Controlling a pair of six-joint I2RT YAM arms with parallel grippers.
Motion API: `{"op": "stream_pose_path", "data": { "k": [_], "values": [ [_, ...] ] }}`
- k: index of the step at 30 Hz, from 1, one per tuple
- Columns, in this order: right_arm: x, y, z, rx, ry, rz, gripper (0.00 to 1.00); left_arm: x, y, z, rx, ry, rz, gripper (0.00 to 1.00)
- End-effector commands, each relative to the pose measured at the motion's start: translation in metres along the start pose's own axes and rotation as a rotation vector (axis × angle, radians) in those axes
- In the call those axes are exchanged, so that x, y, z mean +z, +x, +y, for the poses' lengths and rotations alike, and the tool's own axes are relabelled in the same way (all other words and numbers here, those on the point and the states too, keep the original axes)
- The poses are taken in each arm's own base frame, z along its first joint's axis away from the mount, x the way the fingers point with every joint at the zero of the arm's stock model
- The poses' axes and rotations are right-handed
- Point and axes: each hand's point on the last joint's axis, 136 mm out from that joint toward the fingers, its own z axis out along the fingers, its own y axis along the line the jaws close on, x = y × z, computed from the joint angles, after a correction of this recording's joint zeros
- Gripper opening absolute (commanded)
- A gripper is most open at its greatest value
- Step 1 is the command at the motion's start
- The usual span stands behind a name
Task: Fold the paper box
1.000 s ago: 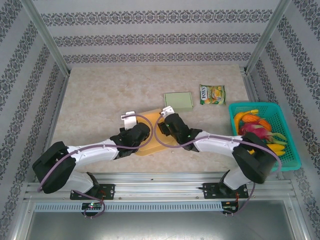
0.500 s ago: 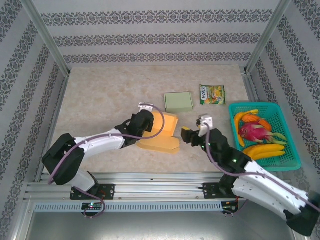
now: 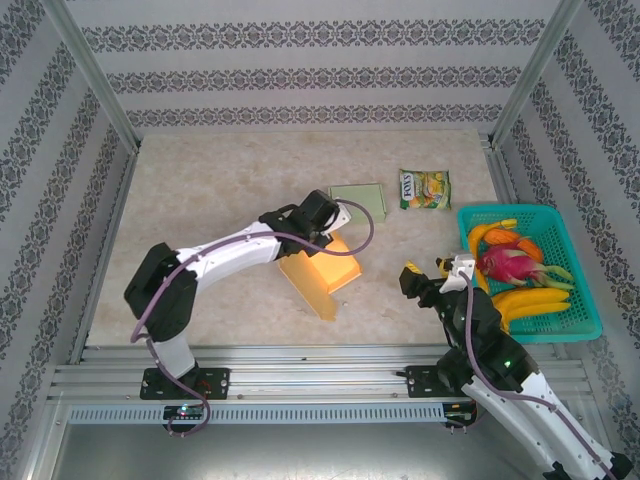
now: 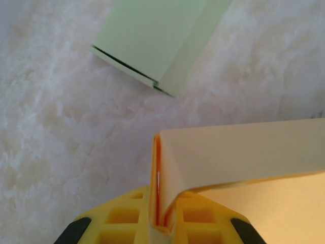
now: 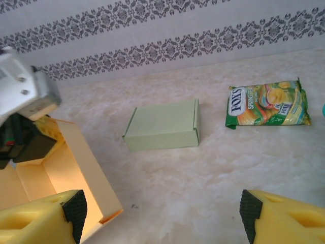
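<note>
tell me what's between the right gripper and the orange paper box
Nothing: bare tabletop separates the right gripper from the paper box, seen in the top view.

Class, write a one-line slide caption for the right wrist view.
Open right hand faces a closed green box, a snack packet and the orange paper box gripped by the left hand.

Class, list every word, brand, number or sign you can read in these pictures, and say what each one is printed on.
"FOXS": large dark letters running sideways on the green and yellow snack packet.
Smaller print on the same packet: too blurred to read.
Pale green box: no print on the faces that show.
Orange paper box: no print on the faces that show.
</note>
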Motion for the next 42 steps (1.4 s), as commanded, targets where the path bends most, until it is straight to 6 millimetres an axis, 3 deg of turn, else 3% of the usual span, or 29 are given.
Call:
{"op": "stream_pose_path", "data": {
  "k": [1,5,12,17,21,26,33,36,39,42],
  "values": [
    [-0.002,0.001,0.006,0.018,-0.040,0.003,0.81,0.010,0.049,-0.019,0.194,0.073,0.243,0.01],
    [-0.002,0.001,0.011,0.030,-0.066,0.008,0.81,0.023,0.054,-0.024,0.250,0.061,0.273,0.00],
    [0.002,0.012,0.008,0.026,-0.060,0.032,0.80,0.057,0.046,-0.018,0.366,-0.085,0.242,0.00],
    [0.001,0.013,0.006,0.025,-0.051,0.033,0.81,0.076,0.036,-0.024,0.423,-0.083,0.273,0.02],
    [0.000,0.014,0.002,0.027,-0.034,0.029,0.81,0.075,0.009,-0.023,0.418,-0.065,0.235,0.06],
    [0.000,0.015,-0.001,0.023,-0.018,0.030,0.81,0.075,-0.011,-0.019,0.438,-0.074,0.226,0.25],
    [0.000,0.016,-0.002,0.019,-0.014,0.033,0.81,0.068,-0.034,-0.008,0.424,-0.119,0.182,0.39],
    [0.000,0.016,-0.002,0.016,-0.011,0.034,0.81,0.056,-0.054,-0.003,0.362,-0.134,0.137,0.42],
    [0.001,0.016,-0.002,0.013,-0.009,0.035,0.81,0.036,-0.079,0.002,0.263,-0.137,0.058,0.55],
    [0.001,0.017,-0.003,0.010,-0.008,0.037,0.81,0.022,-0.092,0.007,0.190,-0.130,0.008,0.58]
  ]
}}
